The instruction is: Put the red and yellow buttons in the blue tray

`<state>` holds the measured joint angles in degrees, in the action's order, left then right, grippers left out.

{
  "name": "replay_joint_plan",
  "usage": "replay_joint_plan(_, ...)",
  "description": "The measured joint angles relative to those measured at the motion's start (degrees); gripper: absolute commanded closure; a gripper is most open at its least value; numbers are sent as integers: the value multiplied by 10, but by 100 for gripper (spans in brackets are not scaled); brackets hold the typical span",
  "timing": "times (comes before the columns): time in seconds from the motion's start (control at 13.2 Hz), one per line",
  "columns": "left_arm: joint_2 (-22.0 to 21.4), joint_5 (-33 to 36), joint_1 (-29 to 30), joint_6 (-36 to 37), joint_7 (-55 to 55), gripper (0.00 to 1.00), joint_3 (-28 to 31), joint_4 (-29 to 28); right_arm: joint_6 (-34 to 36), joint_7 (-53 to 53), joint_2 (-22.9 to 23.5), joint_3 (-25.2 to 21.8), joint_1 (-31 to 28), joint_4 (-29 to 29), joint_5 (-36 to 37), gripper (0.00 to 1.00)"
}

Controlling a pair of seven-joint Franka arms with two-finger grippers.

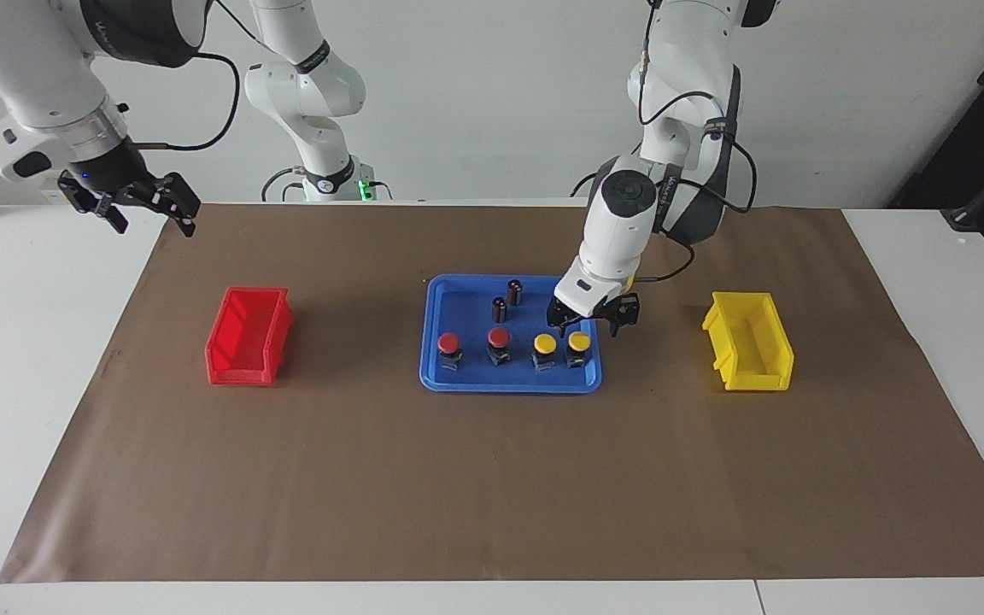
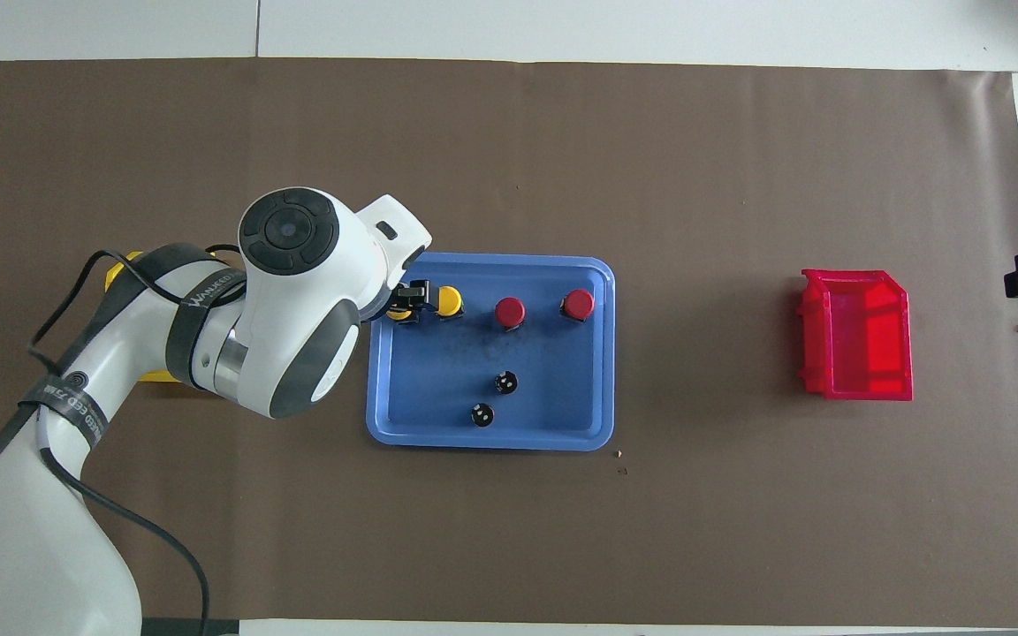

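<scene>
The blue tray (image 1: 466,299) lies mid-table; it also shows in the overhead view (image 2: 438,389). Four buttons stand in a row on it, along the edge farther from the robots: two red buttons (image 1: 448,344) (image 1: 499,338) and two yellow buttons (image 1: 544,344) (image 1: 578,342). My left gripper (image 1: 590,323) is open and empty, just above the yellow button at the left arm's end of the row. In the overhead view that button (image 2: 398,311) is partly hidden under the hand. My right gripper (image 1: 149,212) is open and waits, raised over the right arm's end of the table.
Two dark capless cylinders (image 1: 514,291) (image 1: 499,308) stand on the tray nearer to the robots. A red bin (image 1: 248,335) stands toward the right arm's end, a yellow bin (image 1: 748,340) toward the left arm's end. Brown paper covers the table.
</scene>
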<state>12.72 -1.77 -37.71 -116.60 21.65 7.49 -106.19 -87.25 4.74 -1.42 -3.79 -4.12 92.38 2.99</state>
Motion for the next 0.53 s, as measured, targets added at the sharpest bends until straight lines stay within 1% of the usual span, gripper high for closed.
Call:
replay_joint_plan(0.15,-19,0,24,59,-64,0,11,34,0,0,0,1,0,0,0,0)
replay_joint_plan(0.23,-34,1,44,74,-84,0,13,42,0,0,0,2,0,0,0,0)
replay_joint_plan(0.38,-76,1,83,97,-100,0,17,47,0,0,0,3,0,0,0,0)
replay_joint_plan(0.53,-113,1,120,139,-124,0,19,57,0,0,0,4,0,0,0,0)
